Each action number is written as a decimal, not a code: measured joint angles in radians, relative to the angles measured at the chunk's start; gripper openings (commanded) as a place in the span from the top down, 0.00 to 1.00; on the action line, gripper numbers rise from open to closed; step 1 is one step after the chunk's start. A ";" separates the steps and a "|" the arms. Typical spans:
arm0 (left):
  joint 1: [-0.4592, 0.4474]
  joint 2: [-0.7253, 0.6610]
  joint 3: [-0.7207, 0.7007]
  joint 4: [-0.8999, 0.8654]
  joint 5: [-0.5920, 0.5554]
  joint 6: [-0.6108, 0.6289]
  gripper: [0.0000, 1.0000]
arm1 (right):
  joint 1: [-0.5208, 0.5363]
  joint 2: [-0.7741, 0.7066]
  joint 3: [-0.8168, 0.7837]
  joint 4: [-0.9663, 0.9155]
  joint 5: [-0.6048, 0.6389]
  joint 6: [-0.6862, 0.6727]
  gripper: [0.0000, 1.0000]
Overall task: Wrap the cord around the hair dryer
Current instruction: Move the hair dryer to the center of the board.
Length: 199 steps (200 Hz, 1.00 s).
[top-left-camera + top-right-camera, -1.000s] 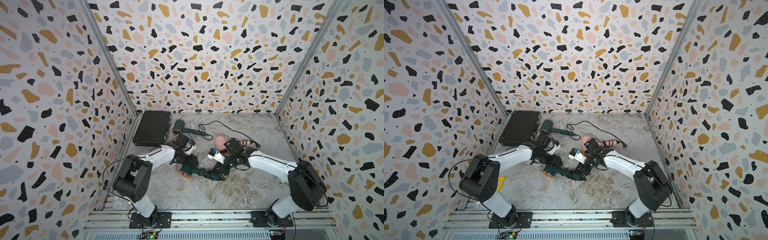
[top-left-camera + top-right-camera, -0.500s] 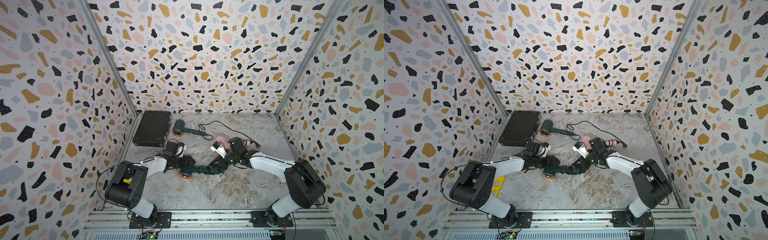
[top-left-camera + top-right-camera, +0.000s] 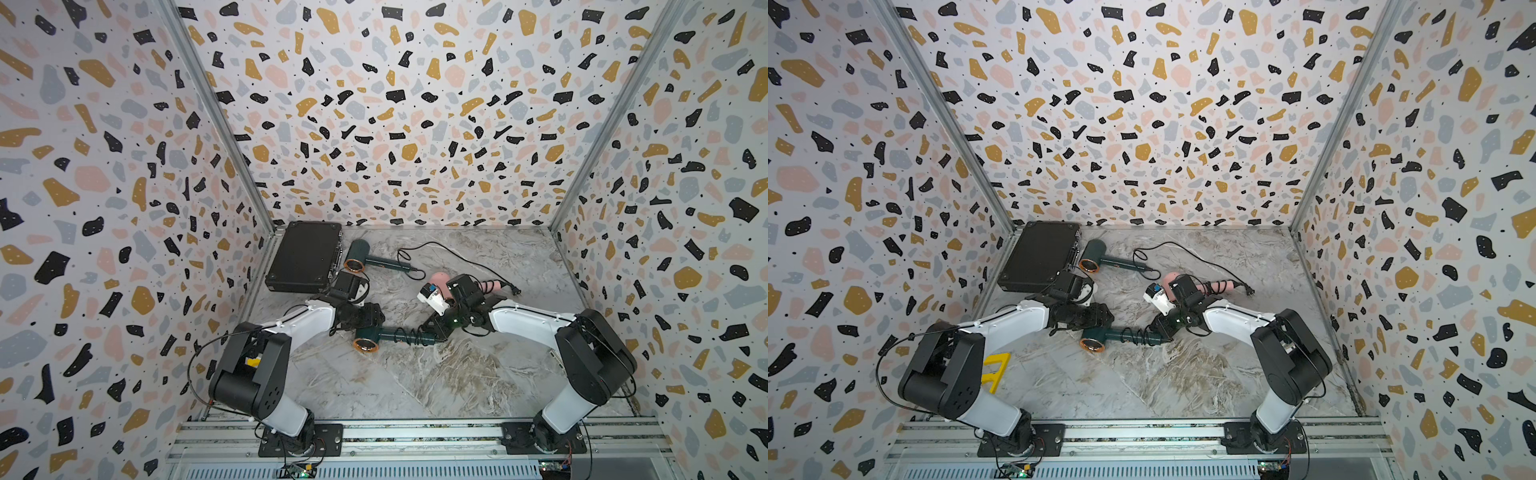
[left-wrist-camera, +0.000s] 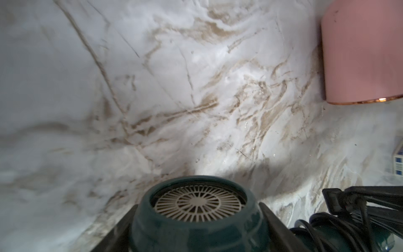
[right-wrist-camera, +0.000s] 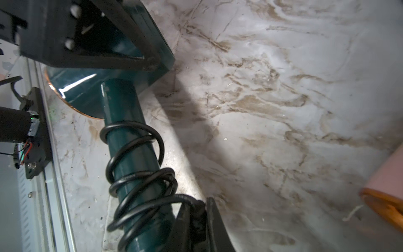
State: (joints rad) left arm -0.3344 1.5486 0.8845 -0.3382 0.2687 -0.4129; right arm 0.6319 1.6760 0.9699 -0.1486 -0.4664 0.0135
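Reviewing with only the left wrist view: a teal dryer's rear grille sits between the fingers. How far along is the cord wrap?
Observer: Several loops of cord circle the handle of the teal hair dryer.
Operator: Where is the right gripper?
Observer: The right gripper is shut on the cord at the handle's end.
Operator: Any other teal dryer around?
Observer: Yes, a second teal dryer lies beside the black case, cord unwrapped.
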 measured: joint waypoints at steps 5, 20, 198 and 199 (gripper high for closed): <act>0.000 0.000 0.010 -0.012 -0.017 0.001 1.00 | 0.004 0.009 0.011 -0.006 0.014 -0.002 1.00; -0.002 0.000 0.029 -0.042 -0.065 0.001 1.00 | 0.013 0.040 0.045 -0.023 0.048 -0.007 1.00; -0.010 0.308 0.303 0.092 -0.195 0.039 0.56 | 0.005 0.293 0.440 -0.254 0.429 -0.078 0.86; -0.010 0.309 0.303 0.091 -0.194 0.040 0.55 | 0.005 0.293 0.441 -0.255 0.429 -0.078 0.86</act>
State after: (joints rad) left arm -0.3447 1.8580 1.1877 -0.2474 0.0746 -0.3733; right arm 0.6369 1.9694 1.4105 -0.4034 -0.0376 -0.0643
